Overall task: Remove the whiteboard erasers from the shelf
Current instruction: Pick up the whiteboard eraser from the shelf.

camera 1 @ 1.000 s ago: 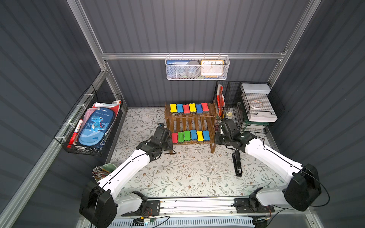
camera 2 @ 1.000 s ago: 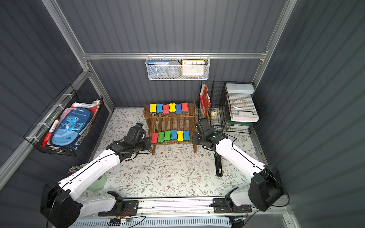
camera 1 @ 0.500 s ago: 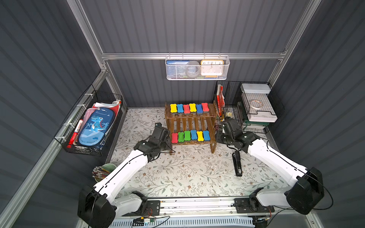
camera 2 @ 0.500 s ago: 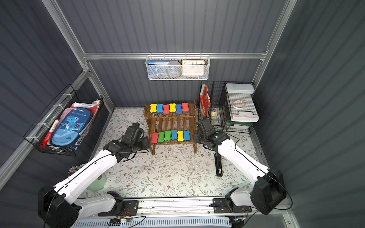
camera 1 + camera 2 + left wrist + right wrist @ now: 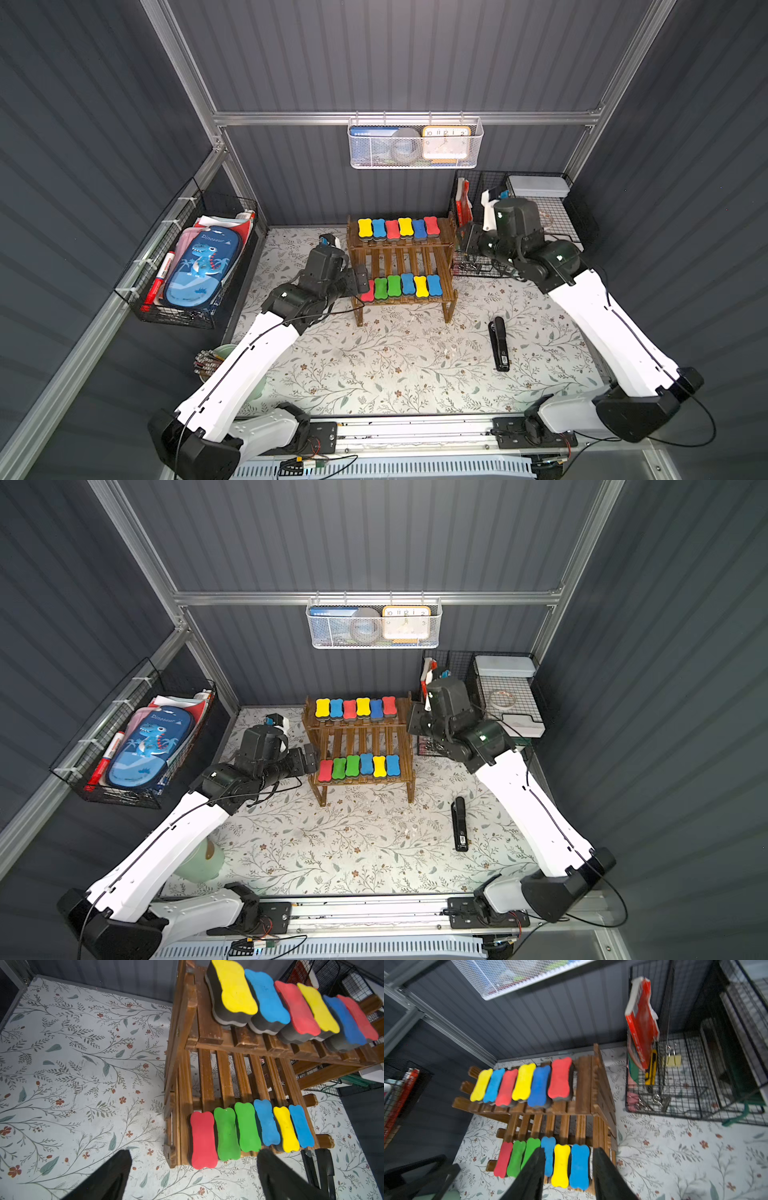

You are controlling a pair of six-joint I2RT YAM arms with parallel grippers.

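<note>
Blue case (image 5: pixel 201 266) reads "Dinosaur", clock (image 5: pixel 445 143) nums

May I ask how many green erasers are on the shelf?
2, both on the shelf's lower tier: one green eraser beside the end red eraser, the other green eraser next to it. None seems hidden.

The shelf (image 5: pixel 401 261), a dark brown two-tier slatted rack, stands upright on four legs at the back of the floral tabletop (image 5: pixel 395 365). All twelve erasers (image 5: pixel 392 229) lie on it, coloured tops up, grey felt down, packed side by side. From the robot's left, the upper tier reads yellow, blue, red, yellow, blue, red. The lower tier reads red, green, green, blue, yellow, blue, with its fourth set slightly further back.
</note>
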